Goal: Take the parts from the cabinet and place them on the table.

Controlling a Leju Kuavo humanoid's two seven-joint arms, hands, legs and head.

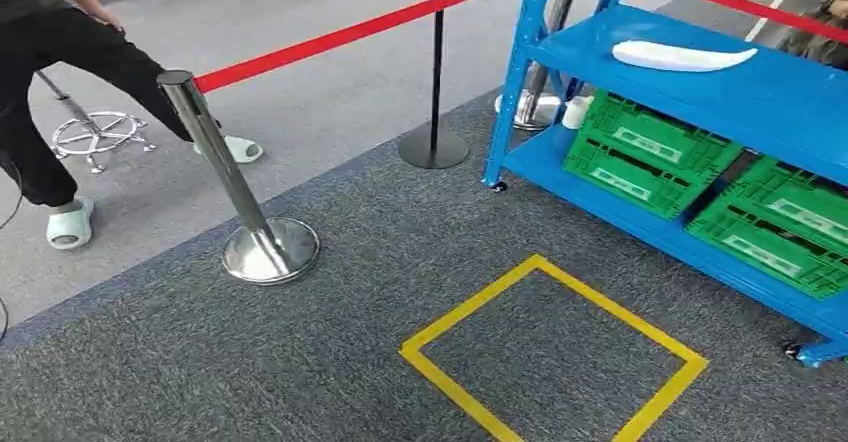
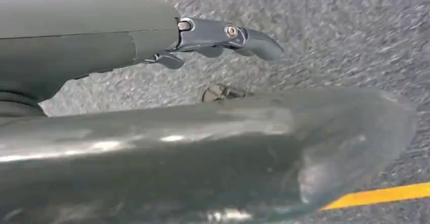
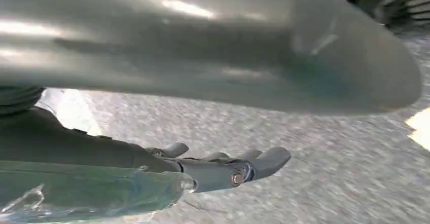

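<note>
1 blue rack [image 1: 700, 82]; 1 white part [image 1: 683, 57] on its upper shelf, well apart from both hands. 4 green crates [image 1: 650, 152] below, labels unreadable. 1 yellow tape square [image 1: 553, 350]. Left hand [image 2: 223, 36] and right hand [image 3: 228, 168] released, fingers apart over carpet.

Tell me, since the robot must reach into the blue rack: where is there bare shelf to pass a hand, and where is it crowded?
The upper shelf is mostly bare blue around the white part, both toward its front edge and to the part's right. The lower shelf is crowded: four green crates fill it, leaving only a narrow front strip.
</note>
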